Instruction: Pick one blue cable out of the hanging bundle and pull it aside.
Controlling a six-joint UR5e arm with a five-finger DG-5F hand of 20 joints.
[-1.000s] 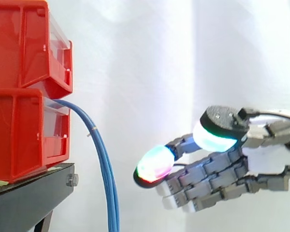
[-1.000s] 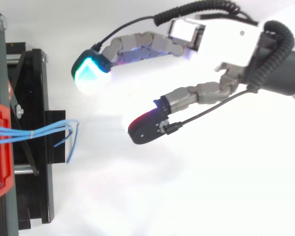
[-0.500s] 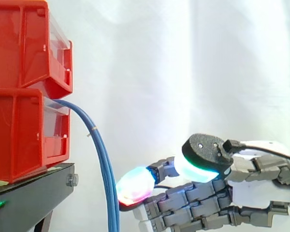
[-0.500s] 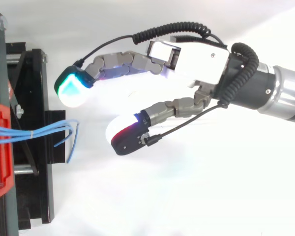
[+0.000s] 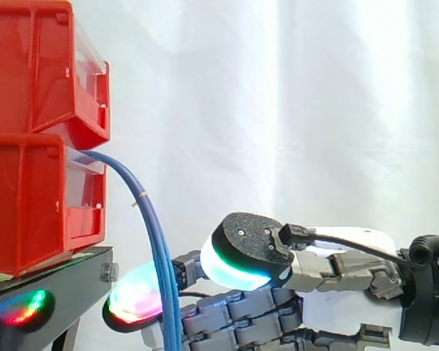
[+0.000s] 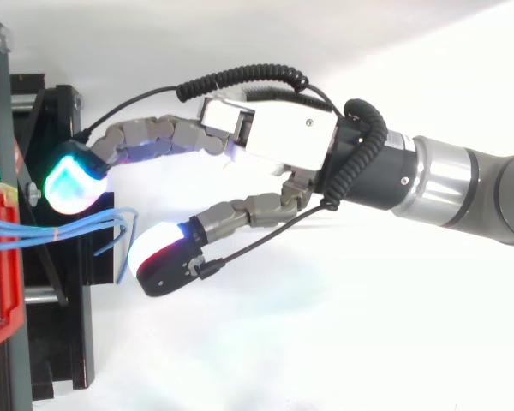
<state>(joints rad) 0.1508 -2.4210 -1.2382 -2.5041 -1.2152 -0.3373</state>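
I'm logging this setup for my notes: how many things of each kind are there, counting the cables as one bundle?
Red bins: 2
Black stand: 1
Blue cable bundle: 1
Hand: 1
Total: 5

Blue cables, red bins, black stand.

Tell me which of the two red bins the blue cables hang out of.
The lower red bin: the blue cables arch out over its front edge; the upper red bin has none.
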